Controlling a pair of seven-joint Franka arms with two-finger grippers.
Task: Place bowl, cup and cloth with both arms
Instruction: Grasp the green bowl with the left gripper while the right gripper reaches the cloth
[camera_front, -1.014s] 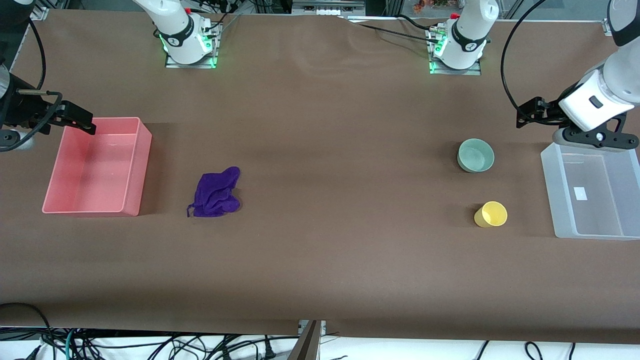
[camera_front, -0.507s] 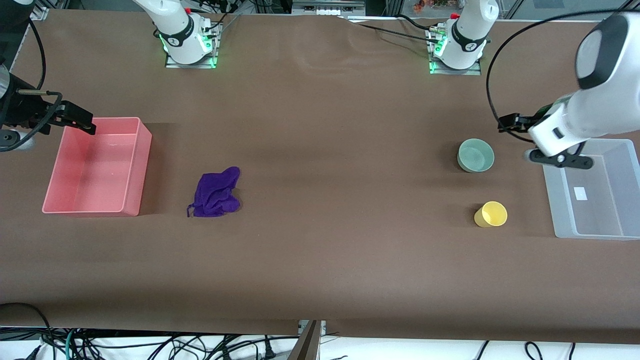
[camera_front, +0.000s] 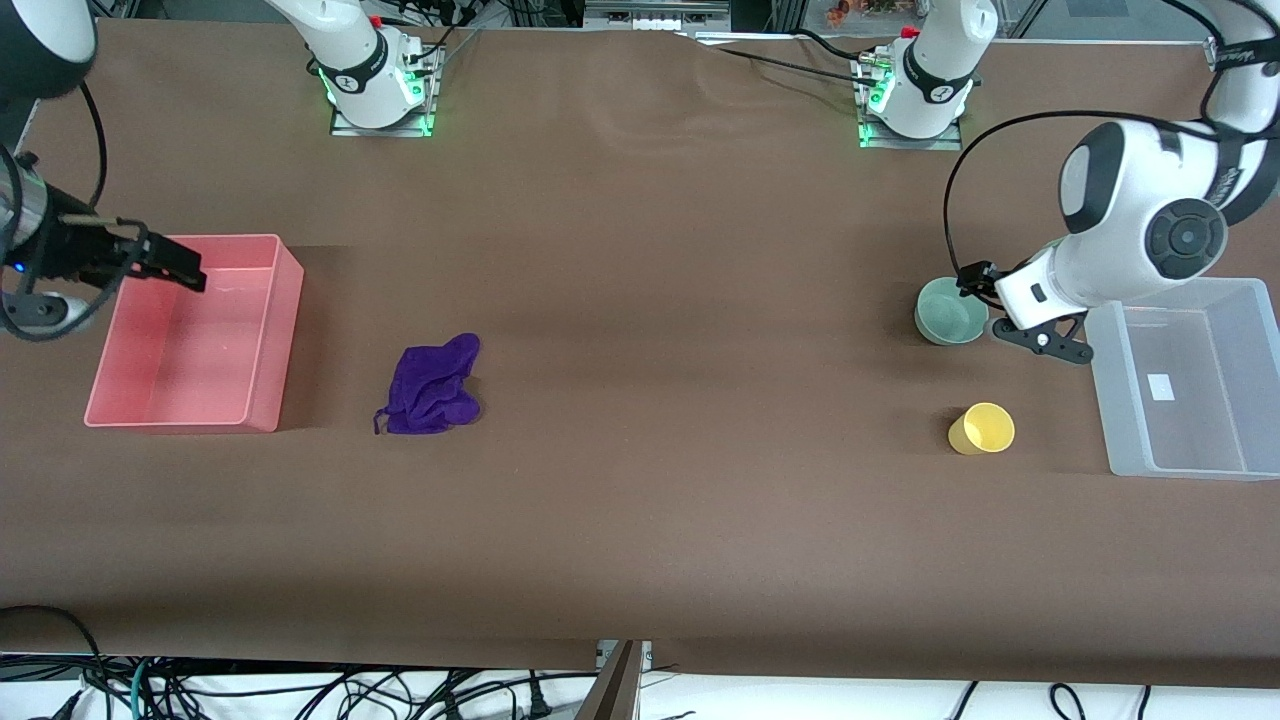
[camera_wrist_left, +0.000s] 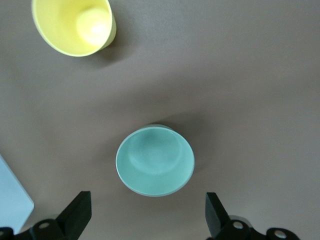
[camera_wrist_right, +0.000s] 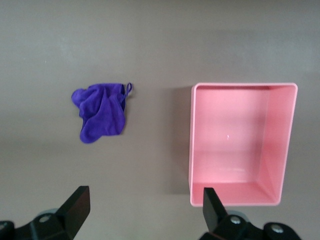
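**Both grippers open above the table, bowl, cup and cloth all lying free**

Nearest the front camera at the left arm's end, the yellow cup (camera_front: 981, 428) stands upright on the brown table (camera_front: 660, 500), near the clear plastic bin (camera_front: 1190, 390). Toward the right arm's end, the purple cloth (camera_front: 432, 385) sits crumpled with its thin loop showing, well apart from the pink bin (camera_front: 195, 333).

Farther from the camera than the cup, the sage-green bowl (camera_front: 950, 311) stands upright. The left gripper (camera_front: 990, 300) hangs over the table just beside the bowl, between it and the clear bin; in the left wrist view its fingers (camera_wrist_left: 75, 217) are spread wide with the bowl (camera_wrist_left: 155, 160) between them and nothing held.

The right gripper (camera_front: 165, 262) hovers over the pink bin's edge, its fingers (camera_wrist_right: 75, 207) likewise spread apart and empty.
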